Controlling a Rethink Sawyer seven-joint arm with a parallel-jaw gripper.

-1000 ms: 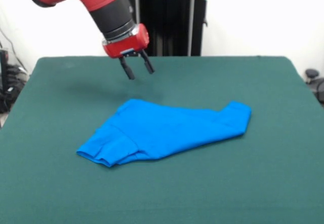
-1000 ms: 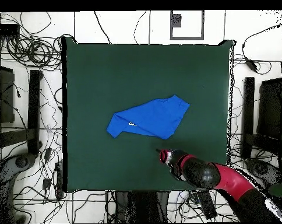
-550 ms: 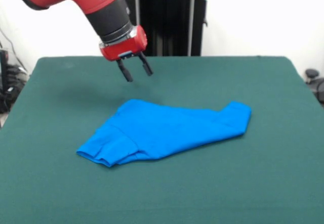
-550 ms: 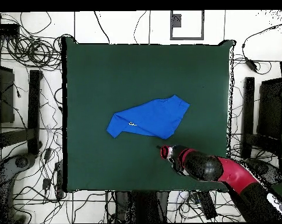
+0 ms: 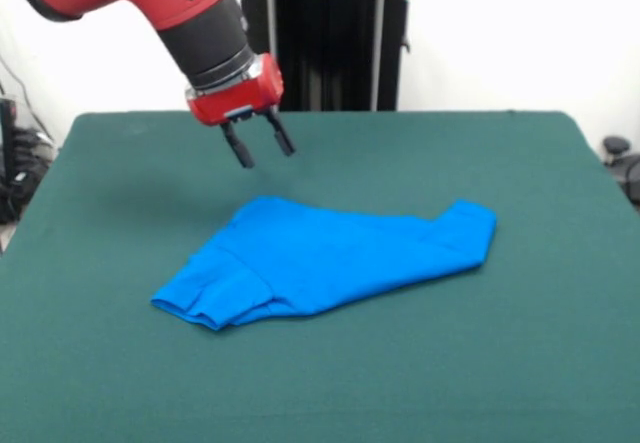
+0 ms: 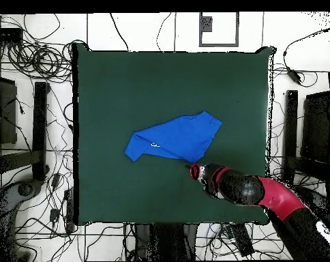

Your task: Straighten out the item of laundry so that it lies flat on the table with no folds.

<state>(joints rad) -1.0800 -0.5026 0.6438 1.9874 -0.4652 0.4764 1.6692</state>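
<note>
The item of laundry (image 5: 320,258) (image 6: 174,138) is a bright blue shirt lying folded and bunched near the middle of the dark green table (image 5: 540,343) (image 6: 127,82), with layered folds at its left end in the front view. My gripper (image 5: 258,150) (image 6: 190,167) hangs open above the table, just behind the shirt's far edge in the front view, with nothing between its two black fingers. It does not touch the cloth.
In the overhead view, cables (image 6: 38,58) and dark stands (image 6: 39,129) lie on the floor round the table. A black frame (image 5: 330,33) rises behind the table's far edge in the front view.
The gripper has drifted left in the front view and closer to the shirt's edge in the overhead view. The shirt has not moved.
</note>
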